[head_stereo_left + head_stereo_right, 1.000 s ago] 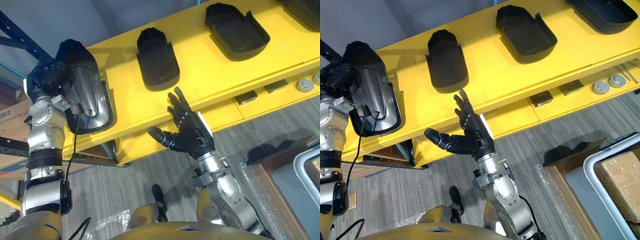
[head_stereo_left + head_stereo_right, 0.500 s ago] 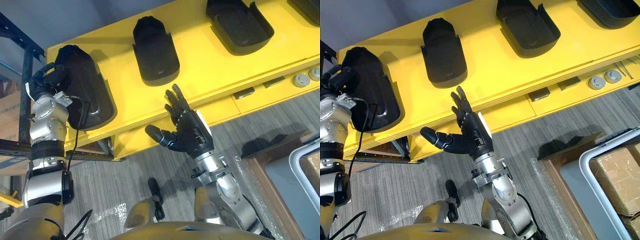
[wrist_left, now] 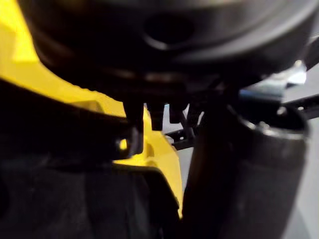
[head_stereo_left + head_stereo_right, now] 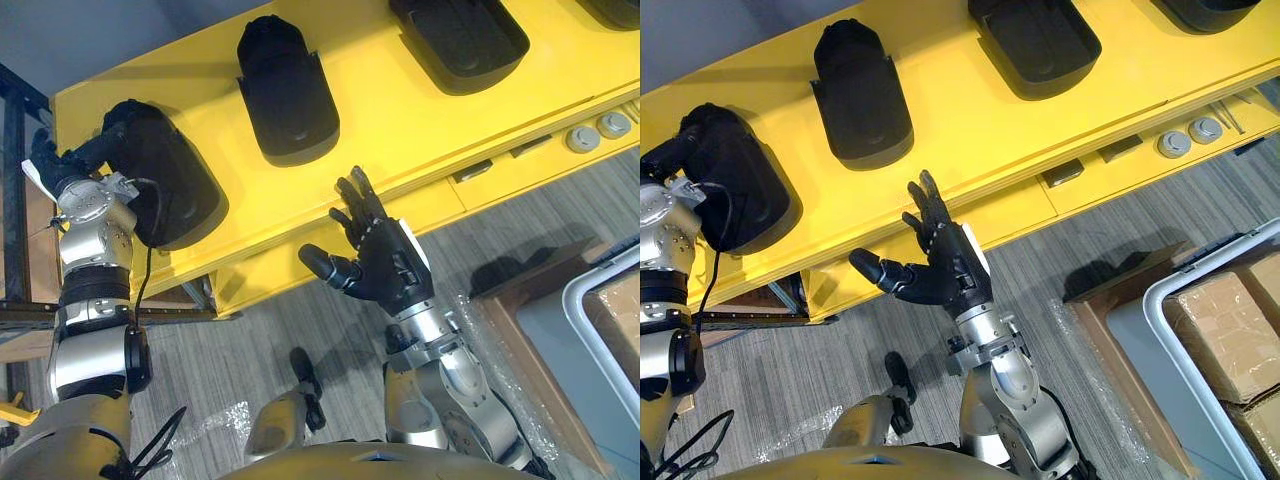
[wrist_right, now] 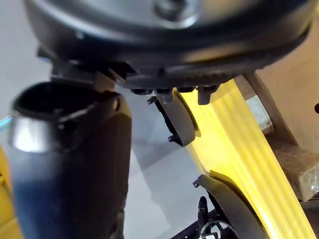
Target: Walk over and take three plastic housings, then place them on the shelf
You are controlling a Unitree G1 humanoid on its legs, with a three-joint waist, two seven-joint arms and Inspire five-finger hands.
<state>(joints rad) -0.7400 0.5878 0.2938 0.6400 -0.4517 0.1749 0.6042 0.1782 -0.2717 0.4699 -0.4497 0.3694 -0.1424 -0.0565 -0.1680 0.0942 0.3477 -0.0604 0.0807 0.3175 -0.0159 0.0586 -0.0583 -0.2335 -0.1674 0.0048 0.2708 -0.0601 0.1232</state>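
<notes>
One hand nearest: right hand (image 4: pixel 385 265) being held at frame centre, just before front edge of yellow shelf (image 4: pixel 400 125), fingers straight and spread, thumb out, nothing being gripped. At left, left hand (image 4: pixel 88 152) being held against end of leftmost plastic housing (image 4: pixel 165 190), lying on shelf's left end; whether housing is being clasped cannot be told. Further up, second housing (image 4: pixel 285 95) and third housing (image 4: pixel 460 35) lying apart on same shelf.

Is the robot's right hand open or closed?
Open. The right hand has straight, spread fingers with its thumb sticking out sideways. Nothing is in it, and it hovers just in front of the yellow shelf.
</notes>
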